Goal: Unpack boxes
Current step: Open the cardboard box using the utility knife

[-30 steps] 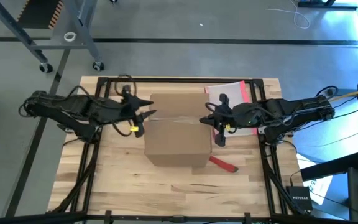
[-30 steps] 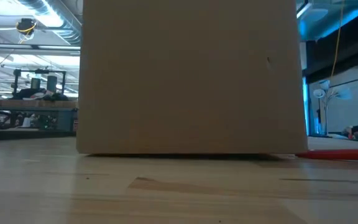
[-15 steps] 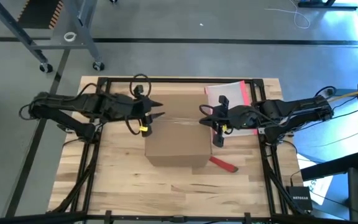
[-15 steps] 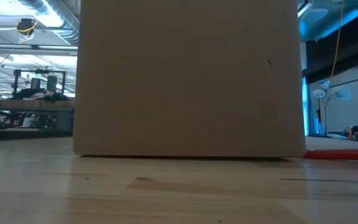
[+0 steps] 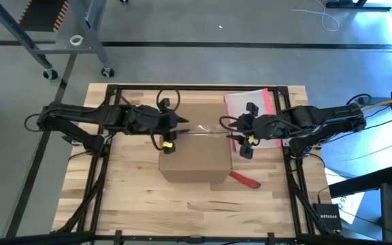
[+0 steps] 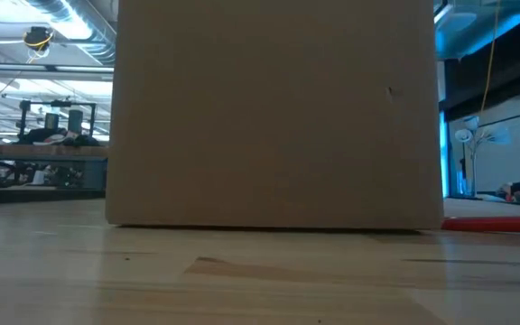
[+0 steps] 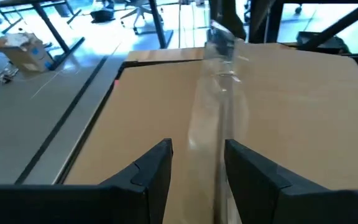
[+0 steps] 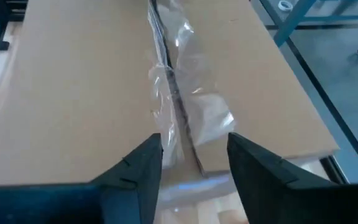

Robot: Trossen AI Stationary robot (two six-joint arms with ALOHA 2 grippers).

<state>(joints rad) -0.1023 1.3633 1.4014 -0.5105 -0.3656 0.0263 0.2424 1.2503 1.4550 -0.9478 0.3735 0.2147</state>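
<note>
- The cardboard box (image 5: pixel 194 148) sits mid-bench (image 5: pixel 135 204), flaps closed, tape (image 8: pixel 178 99) along its seam.
- Left gripper (image 5: pixel 184 124) hovers over the seam, fingers parted, empty.
- Right gripper (image 5: pixel 224 129) at the box's right edge, fingers apart, empty.

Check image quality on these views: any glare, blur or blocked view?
Low view: the plain brown corrugated cardboard box fills most of the picture, blocking both arms. Left wrist view: the clear tape strip along the box seam is smeared and glary. Right wrist view: the tape glints, but the seam reads clearly. High view: even light, bluish glare at right.
</note>
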